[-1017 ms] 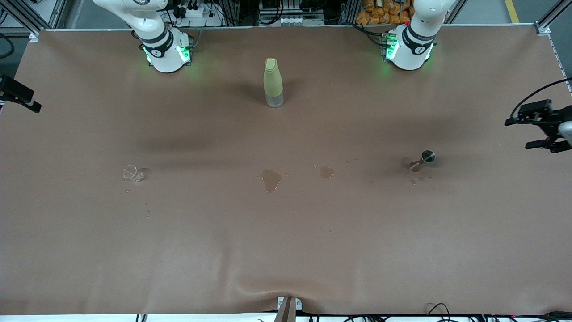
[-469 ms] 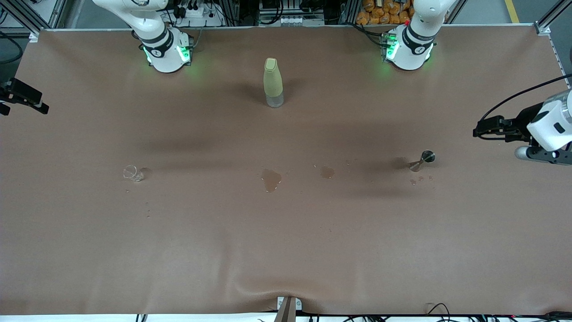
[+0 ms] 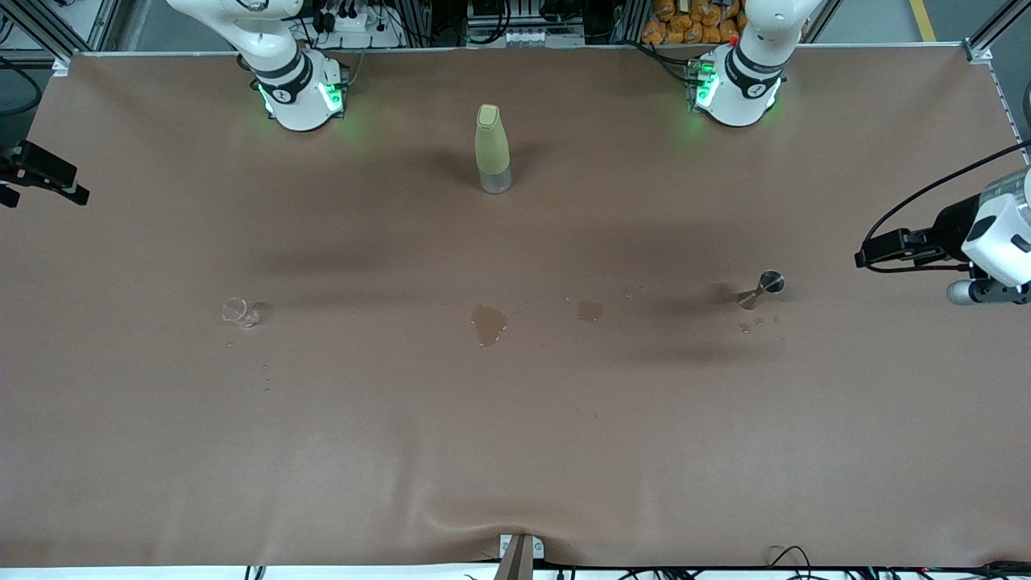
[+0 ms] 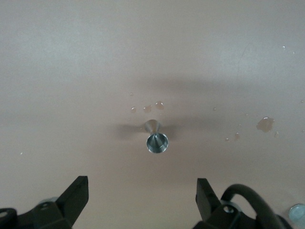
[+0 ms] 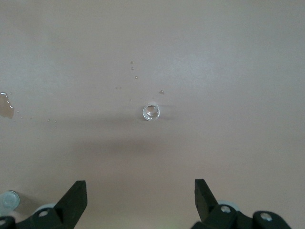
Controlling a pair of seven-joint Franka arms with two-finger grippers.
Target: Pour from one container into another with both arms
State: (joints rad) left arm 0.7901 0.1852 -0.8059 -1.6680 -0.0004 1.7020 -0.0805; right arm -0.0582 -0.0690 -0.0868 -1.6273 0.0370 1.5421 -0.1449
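The tiny clear glass cup (image 3: pixel 240 312) stands on the brown table toward the right arm's end; the right wrist view shows it from above (image 5: pixel 151 112). The silvery hourglass jigger (image 3: pixel 761 290) stands toward the left arm's end, its round rim up (image 4: pixel 156 138). My left gripper (image 3: pixel 862 258) hangs open in the air near the table's end, apart from the jigger, with nothing between its fingers (image 4: pixel 141 181). At the other end my right gripper (image 3: pixel 79 192) is open too, well away from the cup, and holds nothing (image 5: pixel 139 183).
A tall pale yellow-green bottle (image 3: pixel 492 149) stands mid-table near the arms' bases. Two wet patches (image 3: pixel 488 324) (image 3: pixel 590 309) and small drops lie between the cup and the jigger. A ridge in the table cover runs along the front edge (image 3: pixel 451 515).
The left gripper has come in from the table's end toward the jigger and turned. The right gripper has shifted slightly inward. Cup, jigger and bottle have not moved.
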